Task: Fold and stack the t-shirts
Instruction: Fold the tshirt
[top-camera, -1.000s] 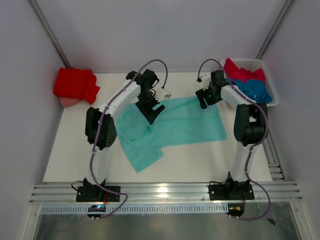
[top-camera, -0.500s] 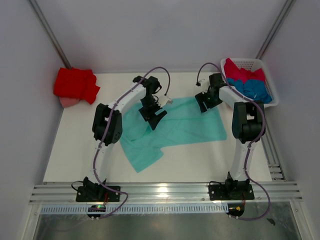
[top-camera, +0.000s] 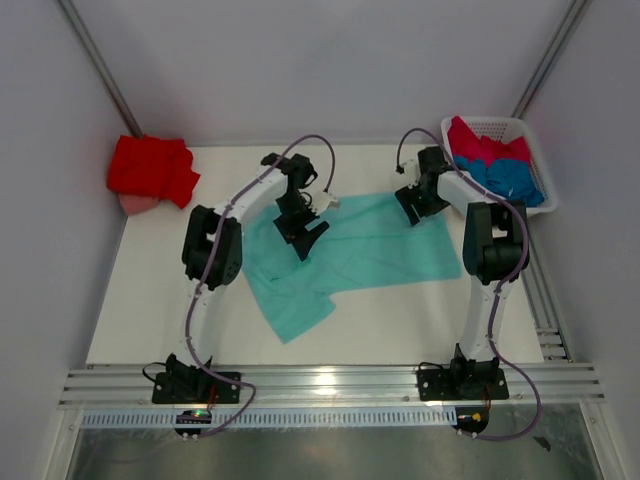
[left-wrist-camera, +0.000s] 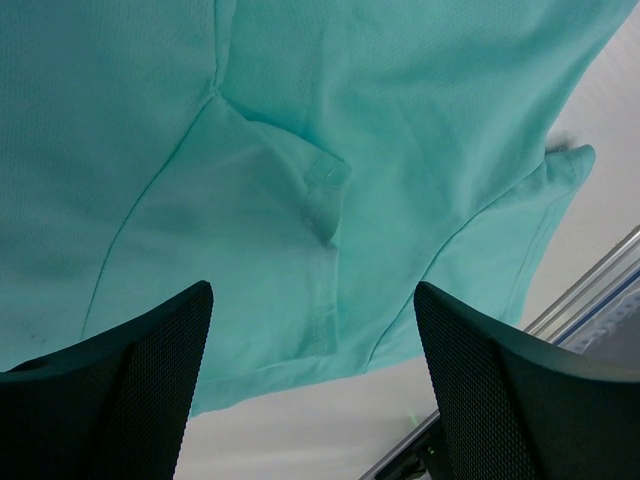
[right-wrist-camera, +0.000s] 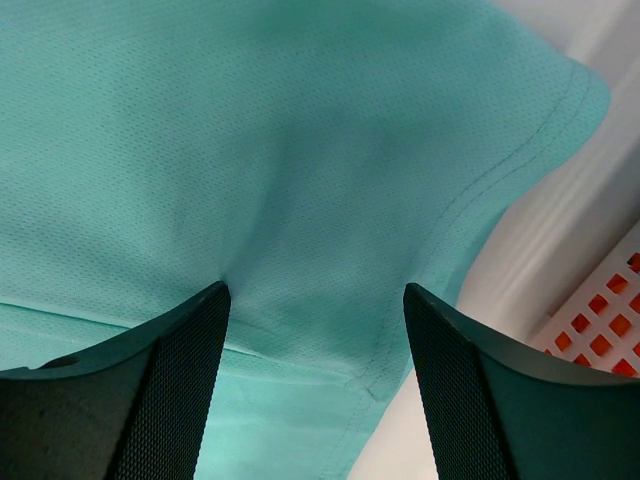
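T-shirts and fittings, as found.

- mint-teal t-shirt (top-camera: 370, 245): laid out on the white counter (top-camera: 420, 320) between the two arms. The right part is spread mostly flat. The left part is doubled over itself, with a flap pointing toward the near edge. A sleeve and a hem are seen in the left wrist view.
- left pincer (left-wrist-camera: 312, 290): held above the doubled-over left part, jaws wide apart, nothing gripped.
- right pincer (right-wrist-camera: 315, 288): held over the far right corner of the same shirt, close to the hem, jaws wide apart, nothing gripped.
- red t-shirt (top-camera: 150, 168): bunched at the far left corner of the counter, well apart from the mint-teal one. A pink piece is seen under its near edge.
- basket (top-camera: 495, 124): white, slatted, placed at the far right corner, just beside the right arm.
- crimson-pink t-shirt (top-camera: 478, 145): crumpled in the basket, on the far side.
- blue t-shirt (top-camera: 515, 180): crumpled in the basket, on the near side, touching the crimson-pink one.
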